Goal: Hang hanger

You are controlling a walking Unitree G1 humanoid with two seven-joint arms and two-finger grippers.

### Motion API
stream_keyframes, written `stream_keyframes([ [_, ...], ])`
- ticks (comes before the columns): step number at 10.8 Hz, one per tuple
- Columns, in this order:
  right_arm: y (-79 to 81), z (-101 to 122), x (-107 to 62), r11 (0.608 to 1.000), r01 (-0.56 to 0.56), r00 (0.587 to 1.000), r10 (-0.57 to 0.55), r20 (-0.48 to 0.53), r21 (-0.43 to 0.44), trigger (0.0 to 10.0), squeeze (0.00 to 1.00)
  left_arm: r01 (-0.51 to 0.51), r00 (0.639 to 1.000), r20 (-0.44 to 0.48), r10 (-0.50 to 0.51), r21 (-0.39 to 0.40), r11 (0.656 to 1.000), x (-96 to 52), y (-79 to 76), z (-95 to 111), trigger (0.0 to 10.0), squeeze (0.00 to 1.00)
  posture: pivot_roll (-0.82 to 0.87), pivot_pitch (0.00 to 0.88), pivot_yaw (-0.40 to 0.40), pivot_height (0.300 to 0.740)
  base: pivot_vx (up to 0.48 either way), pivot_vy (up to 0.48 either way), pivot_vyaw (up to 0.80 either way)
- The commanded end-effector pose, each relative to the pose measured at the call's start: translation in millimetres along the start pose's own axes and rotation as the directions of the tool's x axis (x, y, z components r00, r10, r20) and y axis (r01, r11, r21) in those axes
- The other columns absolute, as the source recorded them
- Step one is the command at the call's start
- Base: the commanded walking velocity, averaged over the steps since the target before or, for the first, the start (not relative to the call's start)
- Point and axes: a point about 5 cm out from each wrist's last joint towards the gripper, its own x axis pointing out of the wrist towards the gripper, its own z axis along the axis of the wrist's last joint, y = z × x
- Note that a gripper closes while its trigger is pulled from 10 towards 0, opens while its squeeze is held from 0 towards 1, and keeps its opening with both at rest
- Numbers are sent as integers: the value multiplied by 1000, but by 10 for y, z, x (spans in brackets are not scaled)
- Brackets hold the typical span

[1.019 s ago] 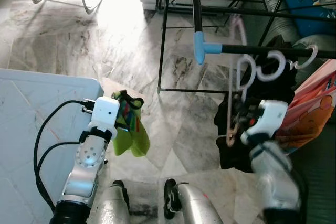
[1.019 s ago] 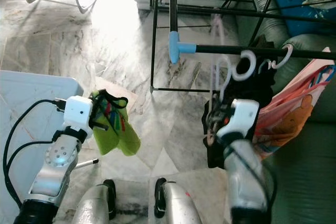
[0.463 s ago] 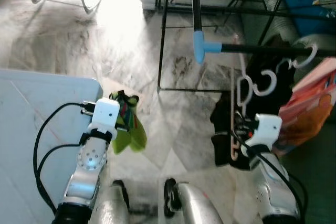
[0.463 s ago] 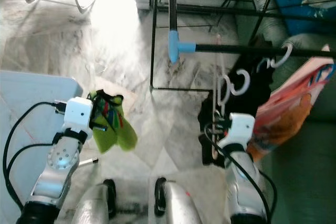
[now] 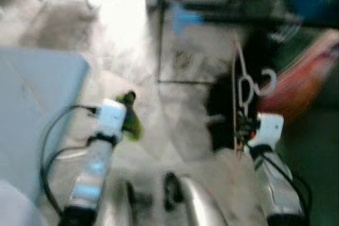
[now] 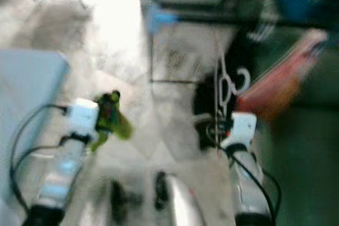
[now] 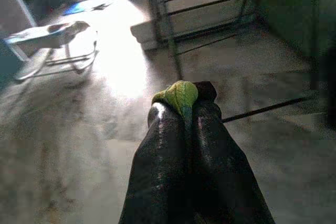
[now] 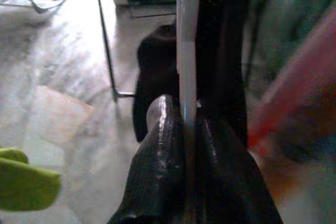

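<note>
Head views are blurred, but the right wrist view shows the right gripper (image 8: 189, 116) clamped on the white hanger (image 8: 188, 35), its bar running straight up out of the fingertips, long axis vertical. In head views the hook (image 5: 266, 82) sits above the gripper, w/ dark clothing (image 5: 220, 107) beside it. The left gripper (image 7: 182, 109) is pinched shut on a green cloth (image 7: 177, 95), clear in left wrist view.

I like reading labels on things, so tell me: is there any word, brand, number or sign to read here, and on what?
None can be read.
The head views are blurred by motion, so any print on the orange-red cloth cannot be made out.
The green cloth in the left gripper has no lettering showing.
The white hanger in the right gripper is plain.
</note>
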Motion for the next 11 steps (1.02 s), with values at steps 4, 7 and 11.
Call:
stream_keyframes([
  [4, -40, 8, 13, 1000, 21, 1000, -21, 6, 4, 0, 0, 11, 1000, 6, -11, 8, 1000, -19, 16, -7, 10000, 0, 26, 221, -92, 740, -344, -308, 0],
  [7, -10, 48, 53, 1000, 1, 1000, -1, 9, 27, 3529, 0, 18, 1000, 19, -18, 0, 1000, 3, 2, 21, 10000, 0, 19, 219, -93, 740, -225, -205, 0],
  [11, 43, 50, 63, 999, -37, 999, 37, -4, 6, 10000, 0, 51, 999, -4, -51, -41, 998, 26, -6, 3, 10000, 0, 14, 219, -93, 740, 0, 240, 0],
])
